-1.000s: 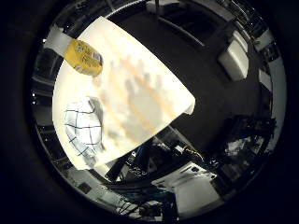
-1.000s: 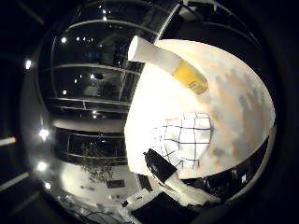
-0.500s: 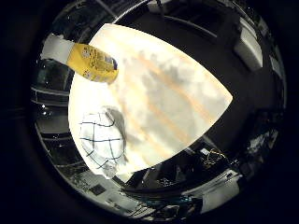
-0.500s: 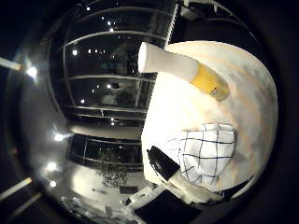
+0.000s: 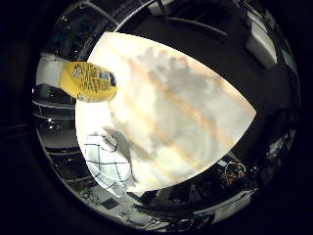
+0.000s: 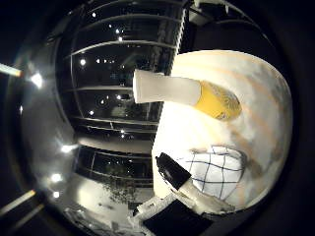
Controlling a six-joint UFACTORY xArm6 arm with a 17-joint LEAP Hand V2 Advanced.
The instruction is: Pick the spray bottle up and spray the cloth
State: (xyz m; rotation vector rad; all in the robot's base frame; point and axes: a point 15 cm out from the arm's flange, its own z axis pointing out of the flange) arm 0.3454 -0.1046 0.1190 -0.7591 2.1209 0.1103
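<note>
A pale wooden table (image 5: 195, 122) fills most of what the palm looks out on, its top streaked with light brown bands and crossed by a soft grey shadow. Dark room lies past its edges, with rows of small ceiling lights reflected in tall glass panes (image 6: 113, 73) beyond one side.

The bottle (image 6: 189, 96) stands on the table near one edge, with a yellow labelled body and a white upper part that rises well clear of the tabletop. It is upright and nothing touches it.

The cloth (image 5: 108, 164) lies on the same table near the bottle but apart from it, close to the table's edge. It is white with a thin dark grid pattern, bunched into a loose heap and not spread flat.

A black and white part of the hand (image 6: 184, 184) reaches in just beside the cloth. Whether the hand is released or clenched I cannot tell; it holds nothing that shows.
</note>
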